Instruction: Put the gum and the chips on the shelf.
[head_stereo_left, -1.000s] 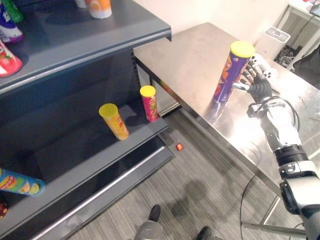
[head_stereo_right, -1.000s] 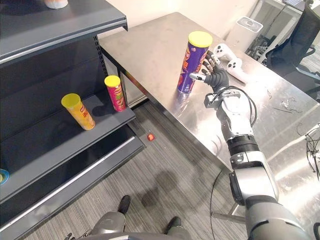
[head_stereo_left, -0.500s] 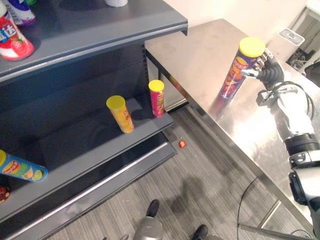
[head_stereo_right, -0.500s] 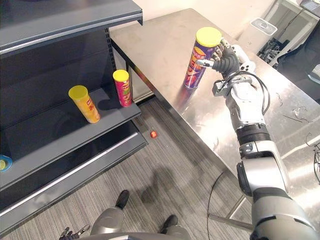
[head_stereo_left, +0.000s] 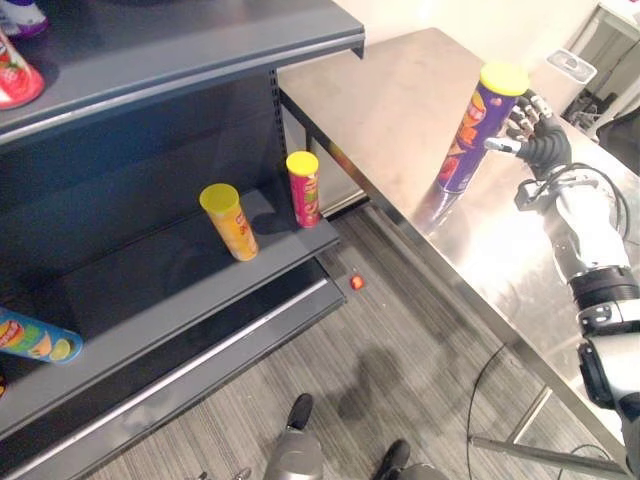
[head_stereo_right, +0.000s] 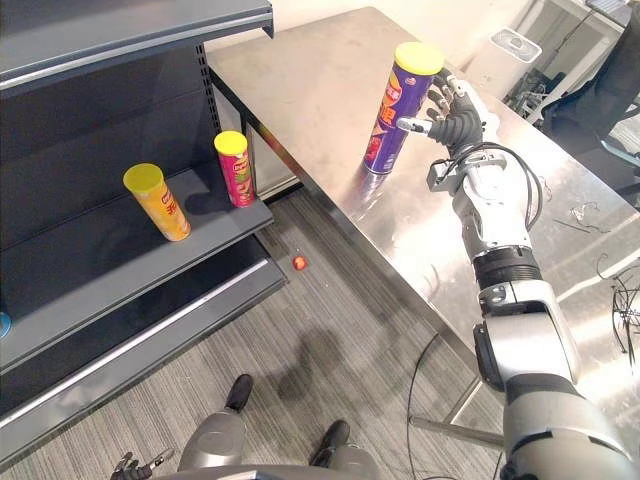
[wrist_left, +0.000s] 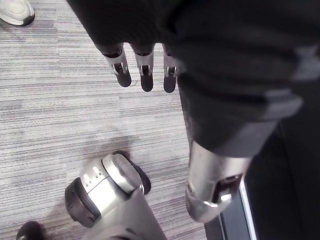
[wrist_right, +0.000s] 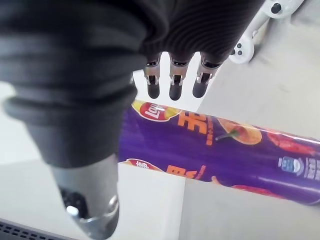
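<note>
While the purple chips can (head_stereo_left: 465, 135) stands upright on the steel table (head_stereo_left: 400, 110), our right hand (head_stereo_left: 540, 145) hovers just beside it, fingers spread.
We judge the can light, stiff and smooth-walled, tall enough to tip; a wrap around its middle, below the yellow lid (head_stereo_left: 503, 77), seems safest. The thumb reaches towards its wall; whether it touches we cannot quite tell. Our left hand (wrist_left: 146, 75) hangs slack and empty over the carpet (wrist_left: 50, 110); the shelf (head_stereo_left: 150, 300) stands well apart.

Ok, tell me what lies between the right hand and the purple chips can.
Nothing. In the right eye view the open right hand sits close beside the purple chips can, with only bare steel table showing between them.
</note>
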